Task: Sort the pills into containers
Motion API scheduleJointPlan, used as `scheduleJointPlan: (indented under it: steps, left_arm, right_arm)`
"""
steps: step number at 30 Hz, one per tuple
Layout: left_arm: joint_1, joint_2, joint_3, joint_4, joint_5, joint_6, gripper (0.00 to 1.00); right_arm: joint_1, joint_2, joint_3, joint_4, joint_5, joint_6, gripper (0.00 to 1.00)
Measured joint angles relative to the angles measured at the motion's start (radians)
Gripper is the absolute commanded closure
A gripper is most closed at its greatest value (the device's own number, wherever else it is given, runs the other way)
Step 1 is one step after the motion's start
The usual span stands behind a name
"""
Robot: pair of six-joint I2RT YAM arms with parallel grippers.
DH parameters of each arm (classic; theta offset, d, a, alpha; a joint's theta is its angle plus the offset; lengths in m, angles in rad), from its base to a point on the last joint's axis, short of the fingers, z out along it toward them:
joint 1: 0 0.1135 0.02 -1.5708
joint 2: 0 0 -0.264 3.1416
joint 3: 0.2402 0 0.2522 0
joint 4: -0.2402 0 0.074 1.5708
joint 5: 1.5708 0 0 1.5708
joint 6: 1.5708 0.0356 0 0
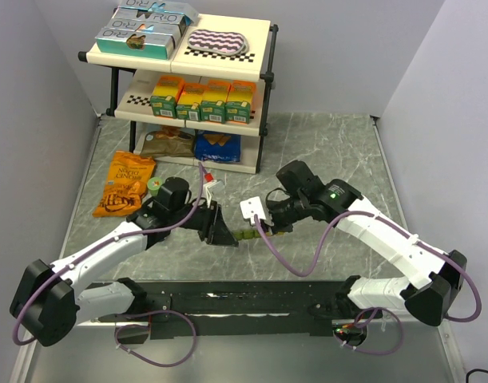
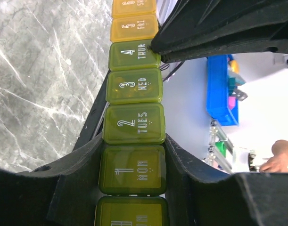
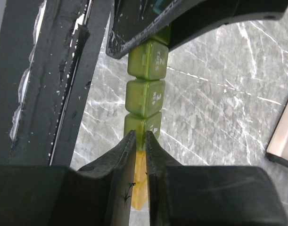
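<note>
The containers (image 2: pixel 134 127) are one strip of lidded compartments, dark green to yellow, marked MON, TUES, WED, THUR and FRI. My left gripper (image 2: pixel 133 157) is shut on the strip at the MON compartment and holds it above the table. In the top view the strip (image 1: pixel 245 234) spans between my left gripper (image 1: pixel 221 230) and my right gripper (image 1: pixel 269 229). My right gripper (image 3: pixel 140 141) is part open at the strip's yellow end, its fingers at the thin edge just past the green compartments (image 3: pixel 144 96). All lids that show are closed. No pills are in view.
A three-tier shelf (image 1: pixel 263 76) with boxes and snack bags stands at the back. An orange snack bag (image 1: pixel 125 183) and a green bottle (image 1: pixel 156 185) lie behind my left arm. A small white plate is fixed to my right gripper. A black rail (image 1: pixel 228 299) runs along the near edge.
</note>
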Motion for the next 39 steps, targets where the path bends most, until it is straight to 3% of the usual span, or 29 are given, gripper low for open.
scheduleJointPlan:
  steps: [17,23,27,39]
  left_arm:
    - [0.019,-0.003,-0.017,0.028,0.016,-0.103,0.99]
    - [0.023,-0.003,-0.022,0.048,0.016,-0.161,0.99]
    - [0.029,-0.014,-0.073,0.14,0.027,-0.246,0.99]
    - [0.036,-0.036,-0.188,0.405,0.067,-0.511,0.99]
  right_arm:
    - [0.06,0.003,0.0,0.006,0.102,-0.031,0.83]
    - [0.07,0.013,0.0,0.016,0.132,-0.029,0.95]
    - [0.071,0.012,0.0,0.041,0.157,-0.015,1.0]
    - [0.076,0.011,0.0,0.172,0.235,0.031,1.0]
